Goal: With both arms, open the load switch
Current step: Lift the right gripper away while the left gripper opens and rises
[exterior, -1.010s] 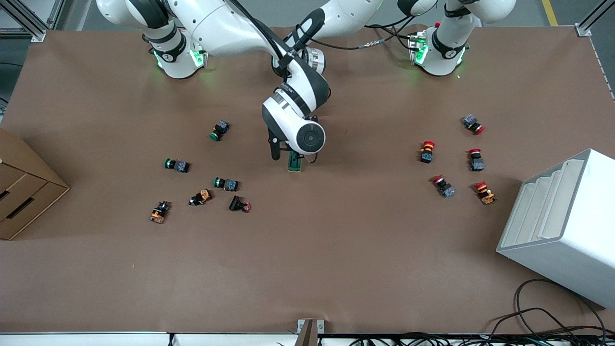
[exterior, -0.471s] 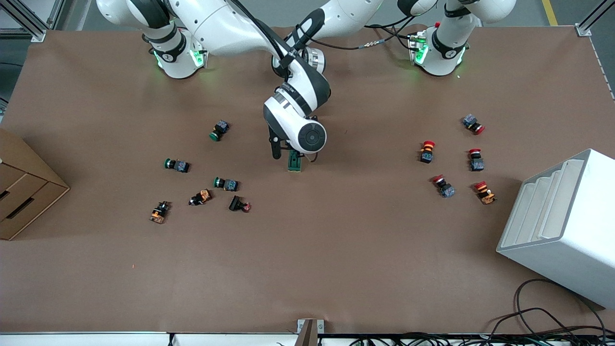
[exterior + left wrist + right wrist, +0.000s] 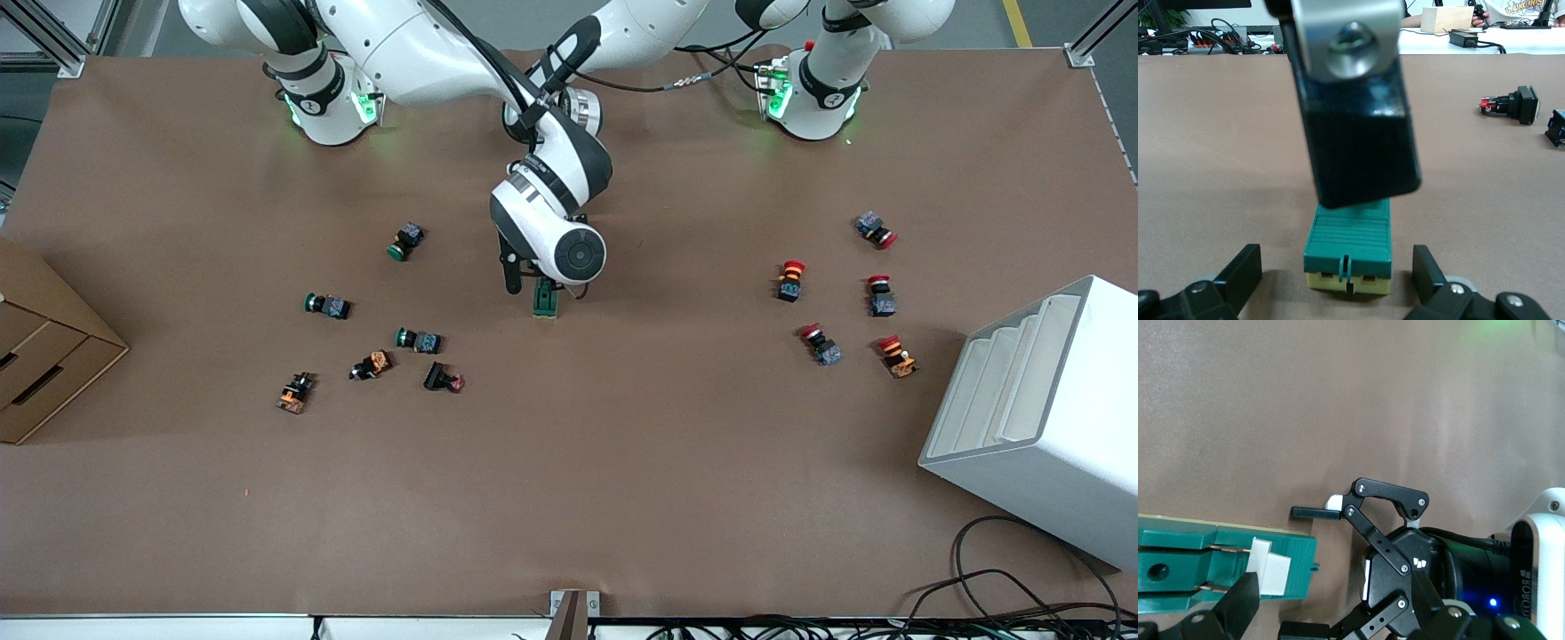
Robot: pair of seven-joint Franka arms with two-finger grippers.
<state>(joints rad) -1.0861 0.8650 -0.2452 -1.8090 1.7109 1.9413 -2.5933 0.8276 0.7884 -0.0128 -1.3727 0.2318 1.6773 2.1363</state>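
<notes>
Two white jointed arms with black bands

The right arm (image 3: 418, 53) and left arm (image 3: 836, 53) have glossy white shells, black joint bands, green-lit bases and black cables; the black linkage grippers show silver screws, a white logo and a blue light.

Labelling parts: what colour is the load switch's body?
Dark green, with a cream end; the load switch shows best in the left wrist view.

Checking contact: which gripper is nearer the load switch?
Left. The right gripper sits over the load switch, clear of its top; the left gripper, open, straddles one end without touching.
</notes>
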